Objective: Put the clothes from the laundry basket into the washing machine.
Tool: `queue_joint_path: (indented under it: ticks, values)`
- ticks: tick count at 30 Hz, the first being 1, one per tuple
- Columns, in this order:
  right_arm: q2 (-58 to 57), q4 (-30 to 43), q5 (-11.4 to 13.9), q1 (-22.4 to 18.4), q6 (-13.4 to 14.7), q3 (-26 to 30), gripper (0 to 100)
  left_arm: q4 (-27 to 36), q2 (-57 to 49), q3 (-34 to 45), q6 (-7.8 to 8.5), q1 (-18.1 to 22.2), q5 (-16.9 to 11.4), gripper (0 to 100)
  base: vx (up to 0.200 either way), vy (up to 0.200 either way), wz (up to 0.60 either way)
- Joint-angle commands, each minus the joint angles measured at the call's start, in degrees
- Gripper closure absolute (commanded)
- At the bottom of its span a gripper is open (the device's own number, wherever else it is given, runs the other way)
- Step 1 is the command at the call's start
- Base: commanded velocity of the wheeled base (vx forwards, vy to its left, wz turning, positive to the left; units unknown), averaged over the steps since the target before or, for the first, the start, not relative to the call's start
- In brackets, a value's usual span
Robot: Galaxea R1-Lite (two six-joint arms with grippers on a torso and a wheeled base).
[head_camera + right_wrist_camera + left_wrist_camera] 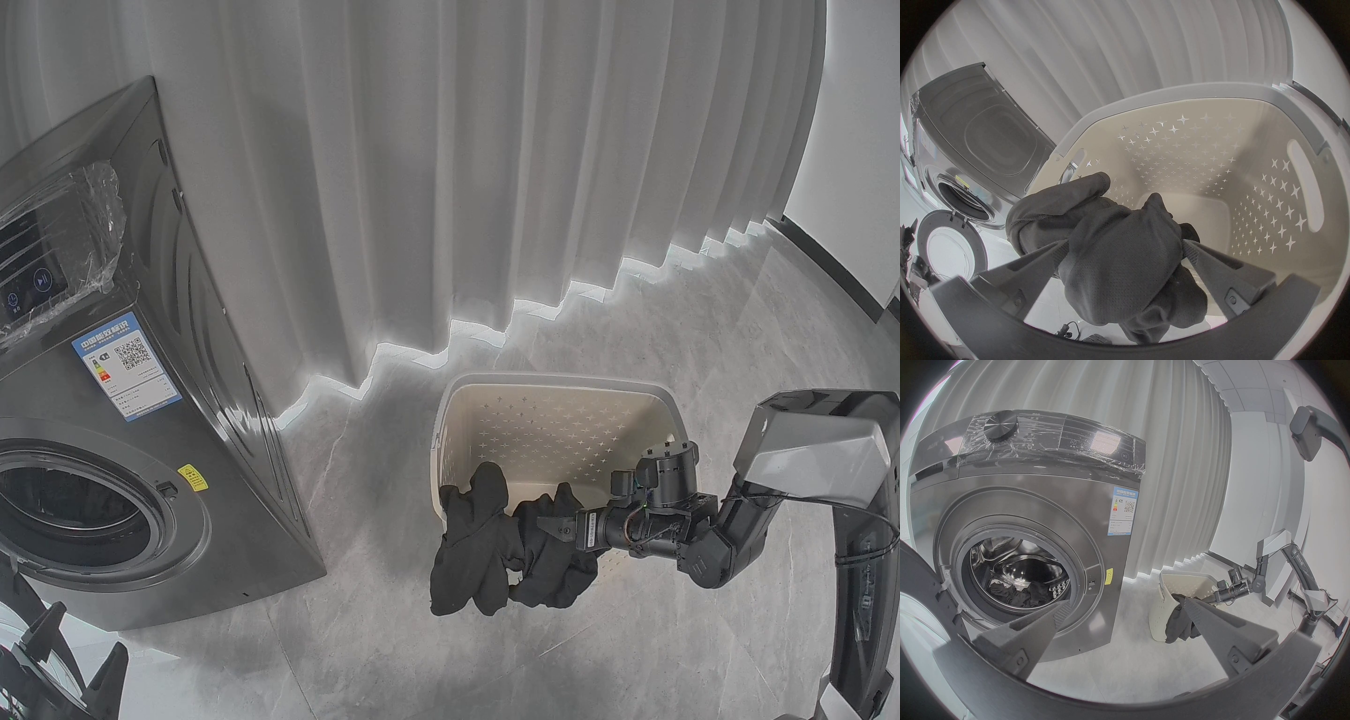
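A dark garment (487,548) hangs bunched over the near rim of the cream laundry basket (553,380), partly outside it. My right gripper (553,530) is open around this garment (1120,262), its fingers on either side of the bundle above the basket (1200,154). The grey washing machine (141,450) stands to the left with its round drum opening uncovered. More dark clothes (1022,594) lie inside the drum. My left gripper (1125,603) stands open and holds nothing, low in front of the machine (1040,500), and its fingers show at the bottom left (80,656).
The machine's round door (949,246) is swung open towards the left arm. White curtains (469,187) hang behind the basket and machine. Bare grey floor (375,619) lies between machine and basket. A wall with a dark skirting (834,272) runs on the right.
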Motion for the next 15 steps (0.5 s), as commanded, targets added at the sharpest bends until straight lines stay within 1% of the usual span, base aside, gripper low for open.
queue_joint_path:
  ticks: [1,8,9,15]
  values:
    - [1.4,0.1,0.1,0.2,-0.1,-1.1,0,0.0,0.1,0.8,-0.06,0.0,0.0,0,0.0,0.0,0.0]
    - [2.3,0.3,0.1,0.4,-0.4,-2.9,0,0.0,0.1,0.8,-0.06,0.0,0.0,0,0.0,0.0,0.0]
    - [2.3,0.3,0.1,0.4,-0.4,-2.9,100,0.0,0.1,0.8,-0.06,0.0,0.0,0,0.0,0.0,0.0]
    - [2.5,0.2,0.1,0.5,-0.4,-3.5,100,0.0,0.0,0.8,0.03,0.0,0.1,0,0.0,0.0,0.0]
